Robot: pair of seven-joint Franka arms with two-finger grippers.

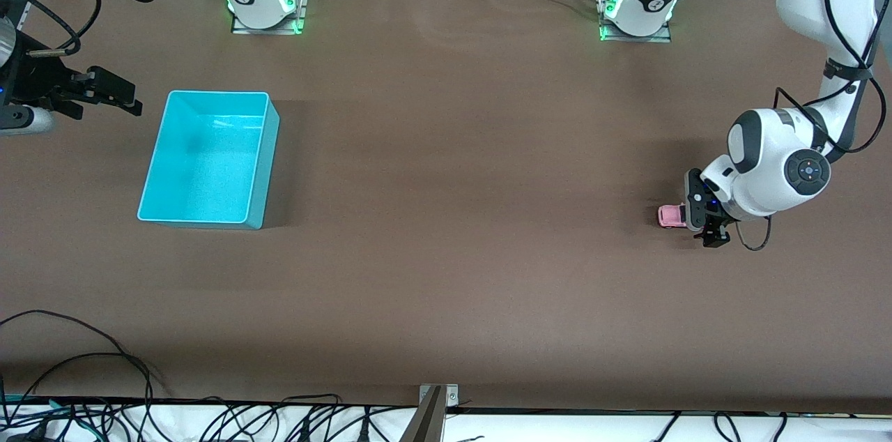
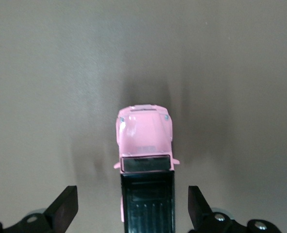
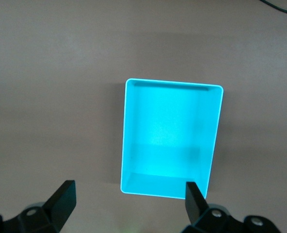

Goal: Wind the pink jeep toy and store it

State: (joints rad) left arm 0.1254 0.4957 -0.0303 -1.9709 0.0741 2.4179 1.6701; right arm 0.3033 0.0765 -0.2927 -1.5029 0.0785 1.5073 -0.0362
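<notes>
The pink jeep toy (image 1: 671, 216) sits on the brown table (image 1: 446, 254) at about four o'clock, toward the left arm's end, glossy pink with a ribbed black roof; the left gripper (image 1: 705, 219) straddles it, jaws spread wide and empty, apparently lined up to pinch its flanks; the right gripper (image 1: 111, 95), also wide open, waits beside the smooth turquoise bin (image 1: 261, 156) at nine o'clock.

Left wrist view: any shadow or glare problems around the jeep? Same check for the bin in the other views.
Left wrist view: soft dark shadows fan out on the table around the pink jeep toy; a faint sheen on its hood. Right wrist view: the turquoise bin glows bright, its floor nearly washed out. Front view: even light, with the bin's shadow falling toward the left arm's end.
</notes>
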